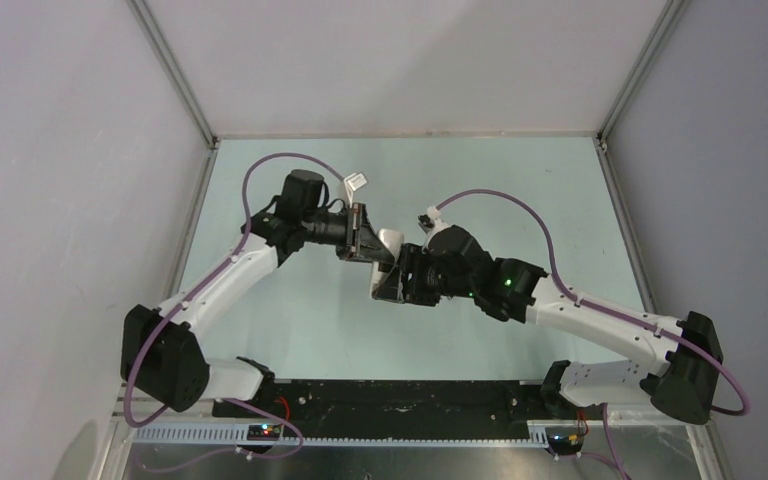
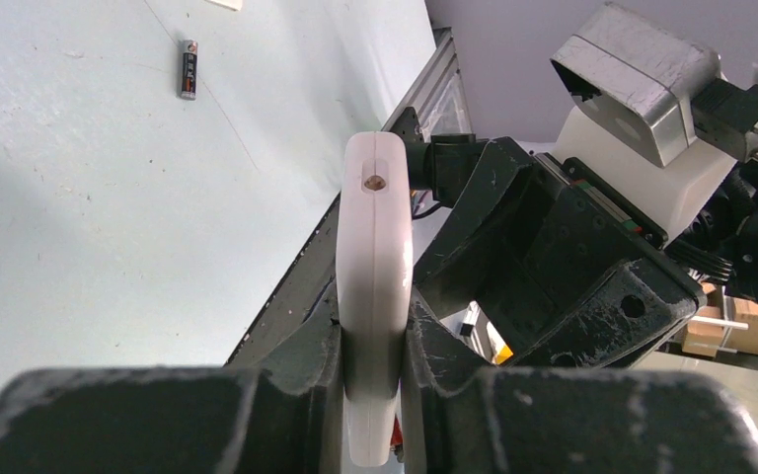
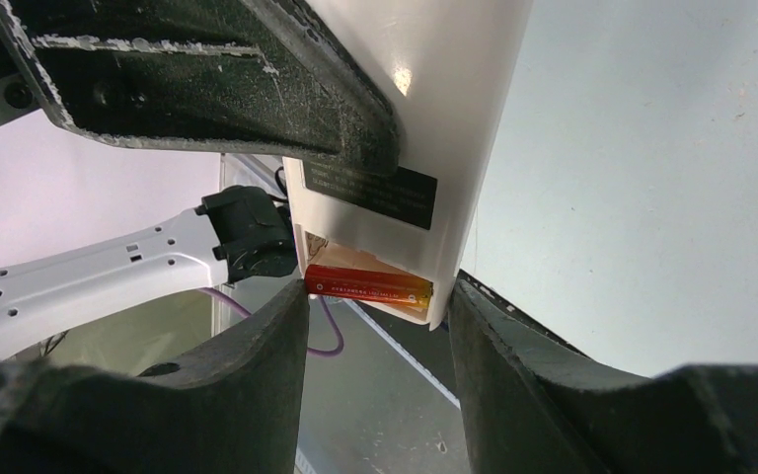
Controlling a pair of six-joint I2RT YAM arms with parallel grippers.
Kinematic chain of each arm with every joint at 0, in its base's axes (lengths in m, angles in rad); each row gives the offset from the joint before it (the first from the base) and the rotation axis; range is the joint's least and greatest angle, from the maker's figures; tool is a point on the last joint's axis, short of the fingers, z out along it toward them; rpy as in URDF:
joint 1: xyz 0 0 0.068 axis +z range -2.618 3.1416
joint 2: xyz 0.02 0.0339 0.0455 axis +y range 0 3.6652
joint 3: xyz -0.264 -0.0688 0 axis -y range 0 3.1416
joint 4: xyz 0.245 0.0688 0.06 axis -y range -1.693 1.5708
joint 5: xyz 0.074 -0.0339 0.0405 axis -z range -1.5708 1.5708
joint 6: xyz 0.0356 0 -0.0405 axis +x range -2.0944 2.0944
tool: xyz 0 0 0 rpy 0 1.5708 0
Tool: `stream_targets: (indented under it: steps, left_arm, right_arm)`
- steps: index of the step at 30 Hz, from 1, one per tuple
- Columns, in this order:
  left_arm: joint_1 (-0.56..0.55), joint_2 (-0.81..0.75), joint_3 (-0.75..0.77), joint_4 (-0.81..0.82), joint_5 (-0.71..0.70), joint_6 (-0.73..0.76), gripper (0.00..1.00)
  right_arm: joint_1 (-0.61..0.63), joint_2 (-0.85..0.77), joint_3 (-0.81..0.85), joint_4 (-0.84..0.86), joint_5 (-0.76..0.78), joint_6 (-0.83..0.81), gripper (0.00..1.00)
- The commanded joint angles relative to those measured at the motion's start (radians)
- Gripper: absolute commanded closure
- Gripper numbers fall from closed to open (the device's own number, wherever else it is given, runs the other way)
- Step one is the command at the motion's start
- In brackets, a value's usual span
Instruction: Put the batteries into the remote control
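Note:
My left gripper (image 1: 362, 243) is shut on the white remote control (image 1: 390, 247) and holds it above the table. In the left wrist view the remote (image 2: 375, 267) stands edge-on, clamped between the fingers of the left gripper (image 2: 372, 341). My right gripper (image 1: 397, 283) is at the remote's lower end. In the right wrist view the right gripper (image 3: 377, 296) is closed on the battery and the remote's edge, and its fingertips straddle the remote's (image 3: 434, 118) open compartment. The orange-red battery (image 3: 367, 285) lies across that compartment, its left end at a fingertip of my right gripper (image 3: 291, 306). The dark battery (image 2: 189, 69) lies on the table.
A small white cover piece (image 1: 356, 181) lies on the pale green table (image 1: 500, 190) at the top edge of the left wrist view. Grey walls and metal frame rails enclose the table. A black rail (image 1: 390, 400) runs along the near edge between the arm bases.

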Motion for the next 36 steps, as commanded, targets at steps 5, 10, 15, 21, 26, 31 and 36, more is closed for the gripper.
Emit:
stream_targets:
  steps: [5, 10, 15, 21, 26, 31, 36]
  left_arm:
    - [-0.005, -0.089, 0.049, 0.017, 0.092, -0.067, 1.0]
    - [-0.016, -0.098, 0.055, 0.017, 0.094, -0.076, 1.0]
    - [-0.022, -0.107, 0.071, 0.016, 0.09, -0.088, 1.0]
    - [-0.036, -0.125, 0.081, 0.016, 0.085, -0.098, 1.0]
    - [-0.042, -0.137, 0.079, 0.016, 0.076, -0.101, 1.0]
    - [-0.042, -0.143, 0.082, 0.017, 0.063, -0.109, 1.0]
    - [-0.042, -0.146, 0.092, 0.018, 0.049, -0.122, 1.0]
  right_arm:
    - [-0.007, -0.025, -0.033, 0.154, 0.012, -0.066, 0.62]
    - [-0.018, -0.019, -0.033, 0.168, 0.001, -0.08, 0.62]
    - [-0.025, 0.002, -0.032, 0.169, -0.014, -0.071, 0.62]
    - [-0.035, 0.028, -0.033, 0.179, -0.035, -0.048, 0.63]
    - [-0.044, 0.041, -0.032, 0.189, -0.042, -0.032, 0.64]
    - [-0.048, 0.049, -0.029, 0.165, -0.033, -0.028, 0.63]
    - [-0.046, 0.056, -0.02, 0.15, -0.022, -0.039, 0.63]
